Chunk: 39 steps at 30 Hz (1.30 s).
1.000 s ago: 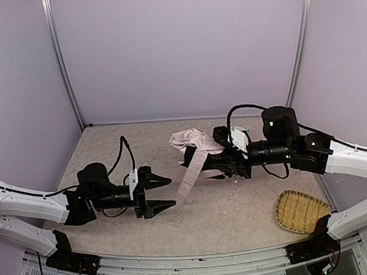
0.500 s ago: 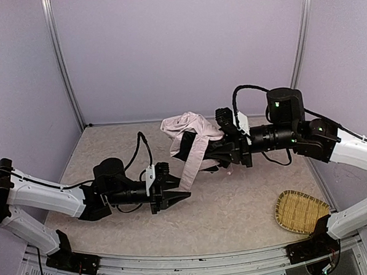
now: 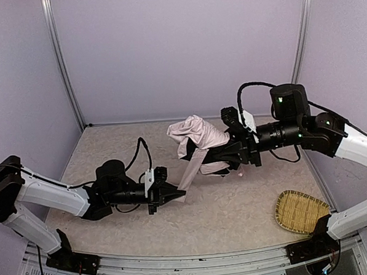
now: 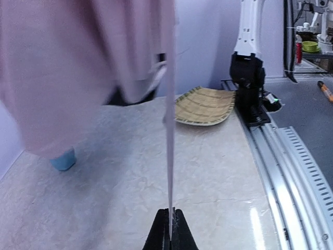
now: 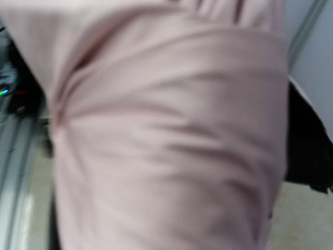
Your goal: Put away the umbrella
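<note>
Umbrella (image 3: 199, 135) hangs bunched above the middle of the surface (image 3: 236, 205), gripped by the right claw (image 3: 232, 154), while the left claw (image 3: 177, 192) is pressed together on the lower end of its dangling pink strip (image 4: 170, 130). Doing this step well likely means drawing the strip taut without tugging, so the loose canopy gathers evenly rather than twisting.

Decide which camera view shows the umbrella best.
The top view: most of the umbrella is visible, held up by the right gripper, strap pinched by the left gripper. Left wrist shows it blurred, plus the strap edge-on; right wrist, only a pink blur.
</note>
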Available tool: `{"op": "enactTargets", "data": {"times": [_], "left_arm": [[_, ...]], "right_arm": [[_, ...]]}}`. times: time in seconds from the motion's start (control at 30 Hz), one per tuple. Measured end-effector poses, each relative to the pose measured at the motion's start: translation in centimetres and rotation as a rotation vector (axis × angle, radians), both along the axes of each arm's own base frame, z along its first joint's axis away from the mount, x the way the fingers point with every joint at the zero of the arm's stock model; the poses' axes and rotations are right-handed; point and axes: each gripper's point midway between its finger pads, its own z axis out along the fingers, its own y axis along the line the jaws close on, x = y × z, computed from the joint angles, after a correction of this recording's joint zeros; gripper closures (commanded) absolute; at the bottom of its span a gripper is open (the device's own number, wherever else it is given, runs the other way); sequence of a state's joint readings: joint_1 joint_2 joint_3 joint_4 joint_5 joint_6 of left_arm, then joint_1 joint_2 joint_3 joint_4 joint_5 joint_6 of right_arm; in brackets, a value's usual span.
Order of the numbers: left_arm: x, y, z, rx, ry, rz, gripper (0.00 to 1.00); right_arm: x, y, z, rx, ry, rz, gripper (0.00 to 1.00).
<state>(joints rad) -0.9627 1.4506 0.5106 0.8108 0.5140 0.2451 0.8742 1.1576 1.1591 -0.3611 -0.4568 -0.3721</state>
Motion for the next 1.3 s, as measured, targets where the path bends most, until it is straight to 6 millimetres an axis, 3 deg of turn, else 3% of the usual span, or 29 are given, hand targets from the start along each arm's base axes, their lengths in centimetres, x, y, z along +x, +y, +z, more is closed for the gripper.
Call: {"op": "enactTargets", "data": {"times": [0.13, 0.33, 0.53, 0.7, 0.87, 1.07, 1.23, 1.3], "left_arm": [[4.2, 0.0, -0.5, 0.016, -0.044, 0.077, 1.00], [8.3, -2.1, 0.8, 0.009, -0.137, 0.044, 1.00], [9.0, -5.5, 0.6, 0.025, -0.192, -0.120, 1.00], [8.5, -6.6, -0.1, 0.064, -0.178, -0.236, 1.00], [7.8, -5.7, -3.5, 0.181, -0.108, -0.268, 1.00], [7.8, -4.0, -8.3, 0.321, -0.055, -0.206, 1.00], [8.8, -2.8, -13.0, 0.442, -0.014, -0.117, 0.99], [9.7, -2.4, -14.3, 0.484, -0.008, -0.068, 0.86]], "right_arm": [[-2.1, -0.4, -1.3, -0.060, 0.098, 0.084, 1.00], [-4.3, 0.5, -3.3, -0.089, 0.206, 0.165, 1.00], [-6.7, 2.5, -7.3, -0.146, 0.273, 0.224, 1.00], [-7.9, 4.4, -14.0, -0.260, 0.368, 0.238, 1.00], [-8.3, 4.7, -20.9, -0.308, 0.499, 0.191, 1.00], [-8.1, 5.6, -26.6, -0.354, 0.629, 0.123, 1.00], [-7.9, 6.2, -30.2, -0.406, 0.745, 0.066, 1.00], [-7.7, 6.4, -30.2, -0.402, 0.780, 0.050, 1.00]]}}
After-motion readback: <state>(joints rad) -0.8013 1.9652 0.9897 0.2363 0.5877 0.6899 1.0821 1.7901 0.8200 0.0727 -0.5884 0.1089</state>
